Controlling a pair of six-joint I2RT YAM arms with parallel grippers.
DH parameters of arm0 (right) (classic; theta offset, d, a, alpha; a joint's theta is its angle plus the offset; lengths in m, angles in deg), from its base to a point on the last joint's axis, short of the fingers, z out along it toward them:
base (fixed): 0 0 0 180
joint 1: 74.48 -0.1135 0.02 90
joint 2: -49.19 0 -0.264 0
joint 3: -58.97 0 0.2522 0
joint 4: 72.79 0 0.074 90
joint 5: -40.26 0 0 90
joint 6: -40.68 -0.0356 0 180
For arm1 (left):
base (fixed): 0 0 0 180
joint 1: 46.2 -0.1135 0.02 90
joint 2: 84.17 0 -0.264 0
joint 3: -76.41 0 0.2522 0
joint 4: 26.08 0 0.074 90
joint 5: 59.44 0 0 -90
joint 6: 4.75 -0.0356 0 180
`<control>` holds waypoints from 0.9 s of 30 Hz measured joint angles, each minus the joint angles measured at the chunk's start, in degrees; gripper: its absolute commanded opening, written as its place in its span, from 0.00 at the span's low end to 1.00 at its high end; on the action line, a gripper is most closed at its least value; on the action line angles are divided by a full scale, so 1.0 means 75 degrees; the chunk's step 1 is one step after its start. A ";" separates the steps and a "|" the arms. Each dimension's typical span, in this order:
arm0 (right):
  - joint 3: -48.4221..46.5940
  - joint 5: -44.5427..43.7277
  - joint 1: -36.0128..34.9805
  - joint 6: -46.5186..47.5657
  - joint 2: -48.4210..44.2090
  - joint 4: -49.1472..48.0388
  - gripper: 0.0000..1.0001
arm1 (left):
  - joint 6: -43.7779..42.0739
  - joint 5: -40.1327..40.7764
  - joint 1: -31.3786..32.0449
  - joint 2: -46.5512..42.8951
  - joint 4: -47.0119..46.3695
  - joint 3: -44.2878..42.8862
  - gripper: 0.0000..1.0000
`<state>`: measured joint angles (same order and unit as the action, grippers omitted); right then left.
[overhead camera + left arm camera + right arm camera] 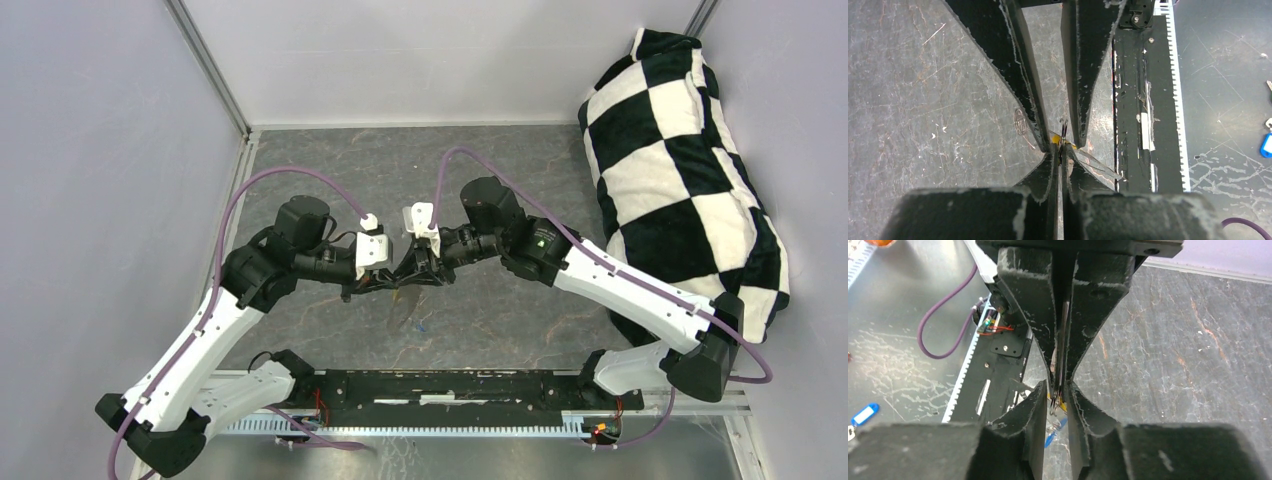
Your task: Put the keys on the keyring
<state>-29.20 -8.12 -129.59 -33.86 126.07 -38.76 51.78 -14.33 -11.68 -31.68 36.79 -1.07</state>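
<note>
At the near edge a black rail [450,385] with a white toothed strip carries both arm bases. On the scratched metal ledge beside it lies a blue tag [1265,145], off the bench and well apart from the work.

Further in, over the middle of the bench [520,170], the two grippers meet tip to tip. The left gripper [1060,162] has its jaws closed on the keyring [1063,131], a thin grey wire loop seen edge-on and pinched upright between worn, chipped black pads. The right gripper [1057,400] has its jaws narrowly apart, straddling the same wire. The brass key [1055,138] shows as a small yellow-gold head at the ring, touching one right fingertip. I cannot tell whether the pads grip it.

This looks like the threading step: one arm steadies the loop while the other works the brass key onto it. The next move probably calls for a firm pinch on the small flat head and a fine slide along the wire. The ring is springy and slick, so the key could slip.

Below the tips are a clear, glassy sliver and the blue key [1050,438]. Whether they hang from the ring or lie on the bench is unclear.

The bench is matte grey, veined like stone. At the far right a soft black-and-white chequered cushion [680,170] slumps against the wall.
</note>
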 measured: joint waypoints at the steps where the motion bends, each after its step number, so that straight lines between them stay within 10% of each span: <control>1: 0.0017 0.0003 0.0000 -0.0064 0.0000 -0.0099 0.16 | 0.0000 0.0000 0.0000 0.0000 -0.0003 0.0000 0.02; 13: 0.0038 0.0105 -0.0009 -0.0207 0.0082 -0.0321 0.22 | 0.0003 0.0175 0.0000 -0.0256 -0.0099 0.0105 0.02; 20: 0.0029 0.0044 -0.0009 -0.0085 0.0154 0.0073 0.03 | 0.0006 0.0204 -0.0003 -0.0309 -0.0137 0.0108 0.02; 23: 0.0023 -0.0015 -0.0009 -0.0146 0.0152 0.0038 0.25 | 0.0006 0.0213 -0.0003 -0.0312 -0.0140 0.0108 0.02; 27: 0.0026 -0.0102 -0.0009 -0.0312 0.0125 -0.0111 0.26 | 0.0006 0.0233 -0.0006 -0.0321 -0.0175 0.0108 0.02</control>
<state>-29.00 -8.88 -129.66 -36.20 127.01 -39.59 51.82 -12.58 -11.72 -34.09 35.47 -0.26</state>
